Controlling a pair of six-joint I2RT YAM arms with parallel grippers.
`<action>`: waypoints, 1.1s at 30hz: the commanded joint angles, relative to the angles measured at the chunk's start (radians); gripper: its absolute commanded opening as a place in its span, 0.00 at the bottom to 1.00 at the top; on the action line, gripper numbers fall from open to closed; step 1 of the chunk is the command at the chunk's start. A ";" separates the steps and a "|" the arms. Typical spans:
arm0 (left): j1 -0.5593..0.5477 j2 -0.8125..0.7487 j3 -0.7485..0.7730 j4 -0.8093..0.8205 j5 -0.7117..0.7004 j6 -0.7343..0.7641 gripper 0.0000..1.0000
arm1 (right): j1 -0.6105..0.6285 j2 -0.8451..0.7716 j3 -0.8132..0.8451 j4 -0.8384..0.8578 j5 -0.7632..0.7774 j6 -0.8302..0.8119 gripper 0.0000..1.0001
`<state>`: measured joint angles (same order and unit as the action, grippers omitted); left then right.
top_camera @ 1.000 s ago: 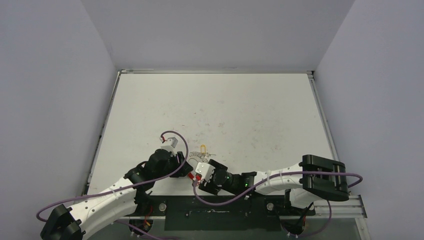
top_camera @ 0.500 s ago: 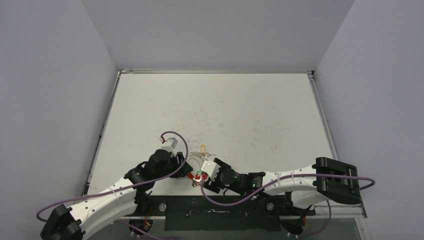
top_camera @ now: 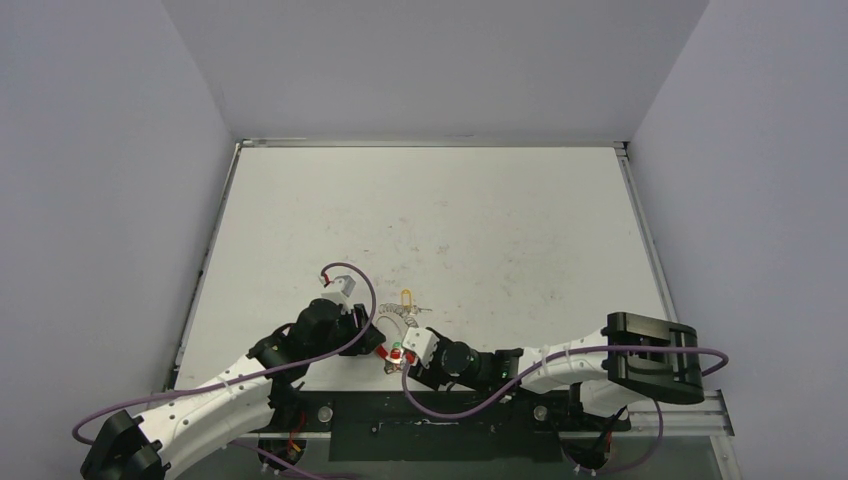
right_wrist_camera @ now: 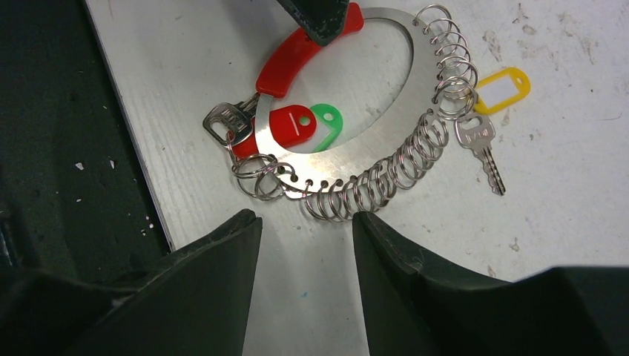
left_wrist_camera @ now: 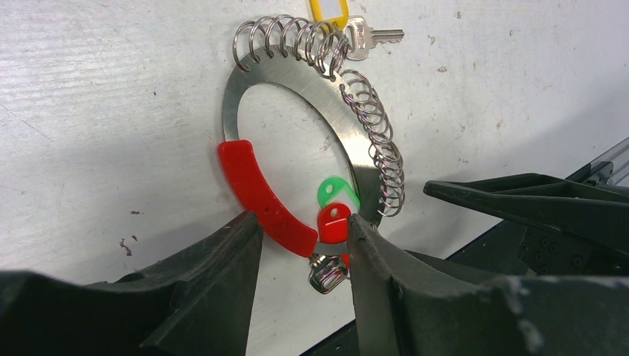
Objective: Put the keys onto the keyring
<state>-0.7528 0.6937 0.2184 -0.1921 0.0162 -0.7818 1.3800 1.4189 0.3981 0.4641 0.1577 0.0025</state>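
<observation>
The keyring (left_wrist_camera: 297, 78) (right_wrist_camera: 415, 81) lies flat near the table's front edge, a steel band with a red plastic piece (left_wrist_camera: 259, 193). Several small wire rings (right_wrist_camera: 371, 185) are strung along it. A red tag (right_wrist_camera: 291, 124), a green tag (right_wrist_camera: 326, 119) and a silver key (right_wrist_camera: 222, 119) sit at the gap in the ring. Another key (right_wrist_camera: 478, 141) with a yellow tag (right_wrist_camera: 504, 89) lies at the far side. My left gripper (left_wrist_camera: 300, 222) is open, its jaws straddling the red piece's end. One fingertip (right_wrist_camera: 319, 22) is over the red piece. My right gripper (right_wrist_camera: 304, 219) is open just short of the wire rings, holding nothing.
A black strip (right_wrist_camera: 59, 148) runs along the table's near edge beside the keyring. The right arm's finger (left_wrist_camera: 534, 200) reaches in close on the left wrist view's right side. Grey walls (top_camera: 120, 200) enclose the white table (top_camera: 450, 220) on three sides.
The right jaws have narrowed and the right wrist has drawn back slightly toward the near edge, uncovering the red and green tags. The left arm and the keyring have not moved.
</observation>
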 commanded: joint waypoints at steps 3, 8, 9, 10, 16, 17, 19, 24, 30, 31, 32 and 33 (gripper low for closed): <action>0.003 -0.017 0.024 0.006 -0.003 0.004 0.44 | 0.003 0.051 0.044 0.113 -0.034 0.034 0.52; 0.002 -0.017 0.020 0.006 -0.004 0.001 0.44 | 0.004 0.068 0.049 0.135 -0.034 0.042 0.53; 0.003 -0.017 0.019 0.006 -0.004 0.000 0.44 | 0.004 0.070 0.050 0.135 -0.029 0.043 0.53; 0.002 -0.017 0.017 0.008 -0.004 -0.002 0.44 | 0.004 0.071 0.052 0.138 -0.027 0.046 0.52; 0.004 -0.017 0.013 0.012 -0.001 -0.007 0.44 | 0.002 0.081 0.044 0.182 -0.021 0.065 0.49; 0.003 -0.017 0.013 0.011 -0.002 -0.009 0.44 | 0.002 0.087 0.047 0.181 -0.021 0.065 0.49; 0.002 -0.017 0.013 0.011 -0.001 -0.008 0.44 | 0.002 0.097 0.051 0.182 -0.021 0.065 0.48; 0.003 -0.017 0.013 0.010 0.000 -0.011 0.44 | 0.002 0.110 0.055 0.166 -0.005 0.064 0.34; 0.003 -0.020 0.013 0.005 0.001 -0.011 0.44 | 0.000 0.059 0.033 0.154 0.027 0.070 0.13; 0.003 -0.022 0.012 0.005 0.001 -0.012 0.44 | -0.001 0.047 0.030 0.150 0.032 0.070 0.10; 0.003 -0.023 0.012 0.004 -0.001 -0.011 0.44 | -0.001 0.039 0.027 0.147 0.036 0.070 0.08; 0.003 -0.023 0.010 0.005 -0.001 -0.011 0.44 | -0.001 0.032 0.025 0.144 0.042 0.070 0.05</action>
<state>-0.7528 0.6834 0.2184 -0.1993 0.0162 -0.7830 1.3808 1.5181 0.4225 0.5762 0.1612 0.0639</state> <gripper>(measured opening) 0.440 0.096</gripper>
